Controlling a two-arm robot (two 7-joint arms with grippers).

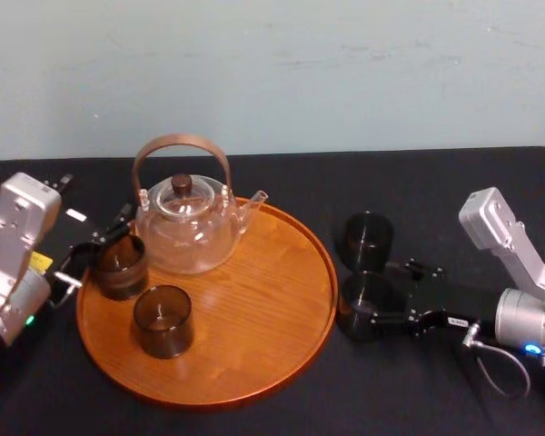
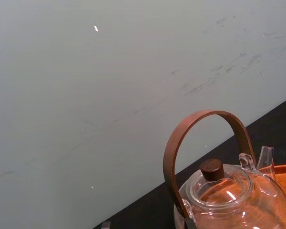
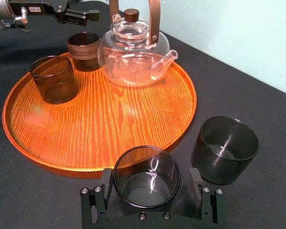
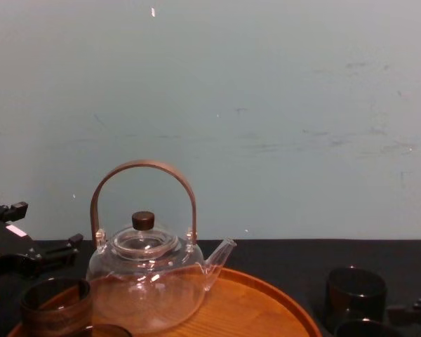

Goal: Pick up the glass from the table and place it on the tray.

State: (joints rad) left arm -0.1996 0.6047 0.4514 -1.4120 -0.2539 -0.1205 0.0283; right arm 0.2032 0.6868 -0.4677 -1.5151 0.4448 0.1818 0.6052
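Smoked-grey and empty, the near glass (image 3: 147, 177) stands on the black bench (image 3: 257, 205) just off the right rim of the tray (image 3: 109, 124), not yet lifted. The right tool (image 3: 151, 175) lies low along the bench with its jaws open astride this glass, one just beside each wall, gripping nothing. Coming in level suits a straight-sided cup, since a squeeze there should keep it upright.

Just beyond, a second glass (image 3: 226, 148) stands near the first but apart from it, close enough that a careless sideways swing might knock it.

The tray, round orange-brown wood with a low rim, has a wide bare stretch facing the right tool. That looks the natural landing spot: a lift over the rim and a short carry.

Farther across, a plain glass (image 3: 54, 78) and a ribbed glass (image 3: 83, 50) stand on the tray beside a glass teapot (image 3: 133, 57) with a bent wooden handle. At the tray's far-left rim the left tool (image 1: 95, 247) hangs next to the ribbed glass, apparently spread and empty, though the angle is poor.
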